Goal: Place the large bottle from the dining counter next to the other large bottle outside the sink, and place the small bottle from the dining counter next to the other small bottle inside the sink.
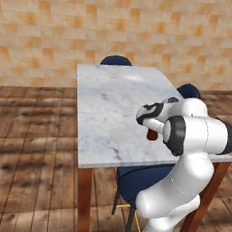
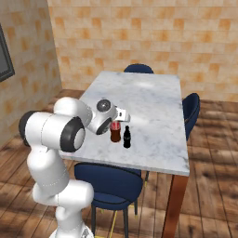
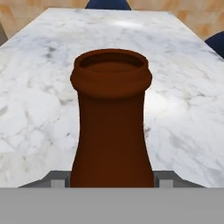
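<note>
dining counter [image 2: 153, 104], long marble top on reddish wooden legs, runs away toward the brick wall. blue chairs [image 2: 110, 182] tucked around it: one at the near edge under the arm, one at the far end toward 12 o'clock, one on the side toward 3 o'clock.

white arm reaches over the near end of the counter, hand level with the bottles. large bottle [image 2: 115, 131], brown with a red label, stands upright on the marble near the front edge. the gripper [image 2: 116, 122] is at its neck; in the hand view the brown neck and rim [image 3: 111, 113] sit dead centre, very close, with a grey finger pad [image 3: 59, 179] peeking out at each lower side. fingers are either side of the neck, but cannot tell whether they press on it or stand clear.

small bottle [image 2: 126, 137], all black, upright just beside the large one toward 3 o'clock in the right base view, not touching it.

in the left base view the brown base [image 1: 152, 135] shows below the wrist.
</note>
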{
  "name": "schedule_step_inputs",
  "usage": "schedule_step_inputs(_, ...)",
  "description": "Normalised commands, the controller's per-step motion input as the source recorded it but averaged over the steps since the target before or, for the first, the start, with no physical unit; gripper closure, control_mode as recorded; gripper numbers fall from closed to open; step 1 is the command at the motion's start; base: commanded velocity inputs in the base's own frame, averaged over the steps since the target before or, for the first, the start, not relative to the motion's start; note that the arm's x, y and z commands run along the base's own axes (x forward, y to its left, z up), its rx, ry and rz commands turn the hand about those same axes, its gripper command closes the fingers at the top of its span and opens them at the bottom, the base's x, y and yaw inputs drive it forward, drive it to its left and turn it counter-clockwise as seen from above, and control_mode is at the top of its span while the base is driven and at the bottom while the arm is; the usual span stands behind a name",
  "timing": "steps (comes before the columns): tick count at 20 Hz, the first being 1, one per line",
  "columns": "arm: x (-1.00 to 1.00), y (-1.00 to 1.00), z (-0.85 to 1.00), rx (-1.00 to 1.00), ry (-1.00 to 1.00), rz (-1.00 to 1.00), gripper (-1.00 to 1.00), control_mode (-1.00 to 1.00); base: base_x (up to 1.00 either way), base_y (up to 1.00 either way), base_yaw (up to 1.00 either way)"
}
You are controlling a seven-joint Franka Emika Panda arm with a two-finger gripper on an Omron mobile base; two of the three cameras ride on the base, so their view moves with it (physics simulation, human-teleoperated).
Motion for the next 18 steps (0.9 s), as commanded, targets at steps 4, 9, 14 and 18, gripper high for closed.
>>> schedule_step_inputs(4, -0.16, 0.0, 0.14, 0.0, -0.11, 0.0, 1.0, -1.0, 0.0, 0.0, 0.0)
schedule_step_inputs(9, -0.1, 0.0, 0.24, 0.0, -0.11, 0.0, 1.0, -1.0, 0.0, 0.0, 0.0)
schedule_step_inputs(14, 0.0, 0.0, 0.14, 0.0, -0.03, 0.0, 1.0, -1.0, 0.0, 0.0, 0.0)
schedule_step_inputs(18, 0.0, 0.0, 0.01, 0.0, 0.0, 0.0, 1.0, -1.0, 0.0, 0.0, 0.0)
